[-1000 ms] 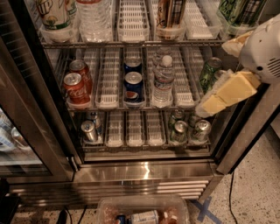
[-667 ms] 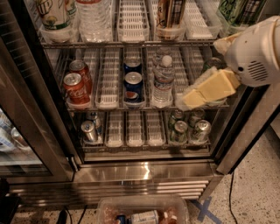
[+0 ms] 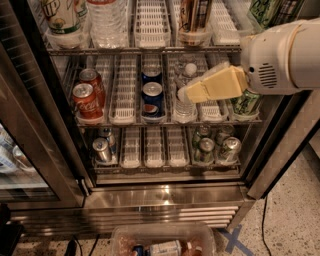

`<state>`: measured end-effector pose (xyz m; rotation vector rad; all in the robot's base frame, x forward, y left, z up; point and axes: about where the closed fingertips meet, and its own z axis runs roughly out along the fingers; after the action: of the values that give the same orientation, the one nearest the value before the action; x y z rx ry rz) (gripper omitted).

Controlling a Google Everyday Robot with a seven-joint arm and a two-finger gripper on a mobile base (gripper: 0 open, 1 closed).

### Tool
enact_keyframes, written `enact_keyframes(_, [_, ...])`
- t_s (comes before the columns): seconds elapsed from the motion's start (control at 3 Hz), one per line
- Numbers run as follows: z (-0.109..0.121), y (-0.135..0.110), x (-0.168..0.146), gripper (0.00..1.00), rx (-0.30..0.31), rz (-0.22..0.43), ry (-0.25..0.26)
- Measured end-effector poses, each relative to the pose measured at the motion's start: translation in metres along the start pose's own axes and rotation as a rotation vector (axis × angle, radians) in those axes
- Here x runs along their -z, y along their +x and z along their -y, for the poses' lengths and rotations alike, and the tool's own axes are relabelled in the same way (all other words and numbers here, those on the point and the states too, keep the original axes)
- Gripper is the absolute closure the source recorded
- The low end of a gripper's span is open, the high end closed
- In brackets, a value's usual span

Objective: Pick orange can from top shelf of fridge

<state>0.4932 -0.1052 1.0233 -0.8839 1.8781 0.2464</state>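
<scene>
The orange can [image 3: 194,14] stands on the top shelf [image 3: 150,49] of the fridge [image 3: 165,197], with its lid cut off by the frame edge. The gripper [image 3: 187,93] hangs below it and hides part of a water bottle [image 3: 184,111]. It is open and holds nothing. It has shifted left and up. We count one orange can, two Coke cans [image 3: 86,101] and two Pepsi cans [image 3: 152,99].
</scene>
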Motion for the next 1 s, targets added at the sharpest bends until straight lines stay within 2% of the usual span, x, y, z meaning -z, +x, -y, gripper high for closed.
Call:
enact_keyframes(0.33, [-0.002, -0.011, 0.002, 0.0, -0.068, 0.041, 0.057])
enact_keyframes(0.67, [-0.004, -0.025, 0.009, 0.0, -0.103, 0.074, 0.096])
enact_keyframes(1.0, [-0.004, -0.025, 0.009, 0.0, -0.103, 0.074, 0.096])
